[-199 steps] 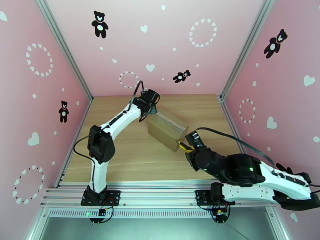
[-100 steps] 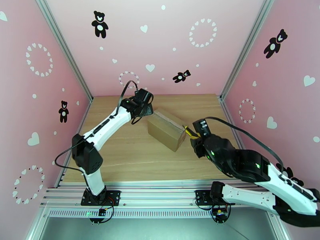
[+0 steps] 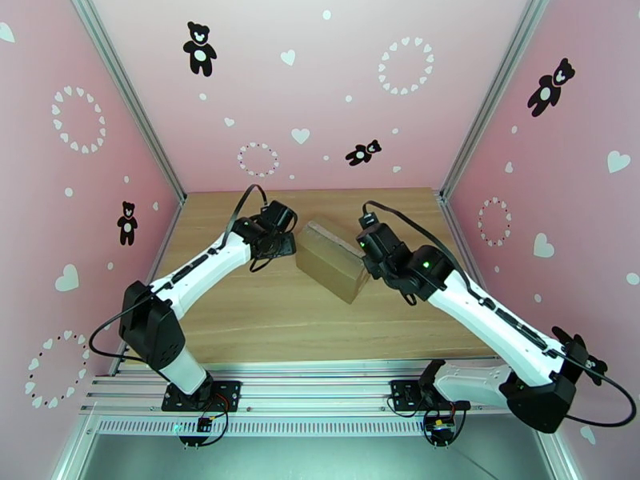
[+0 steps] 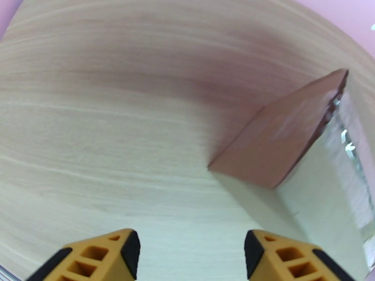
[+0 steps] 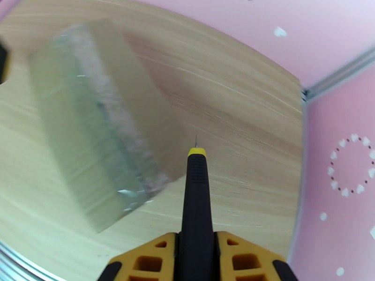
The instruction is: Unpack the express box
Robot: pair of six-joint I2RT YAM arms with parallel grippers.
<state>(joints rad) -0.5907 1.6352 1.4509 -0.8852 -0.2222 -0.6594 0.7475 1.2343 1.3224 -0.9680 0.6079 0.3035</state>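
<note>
Right end effector clamped on a black cutter, left end effector wide open and empty.
Your express box lies between them on the light wooden table. Its tape looks slit, though blur makes that hard to call, so opening and emptying lie ahead of you. Pink walls with bears and hearts surround it.

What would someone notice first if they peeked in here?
Probably the brown express box with shiny tape, lying on the wooden table between the open left gripper and the right gripper. The right gripper is clamped on a black pen-like tool with a yellow tip, pointing beside the box. The pink walls with black teddy bears stand out too.
</note>
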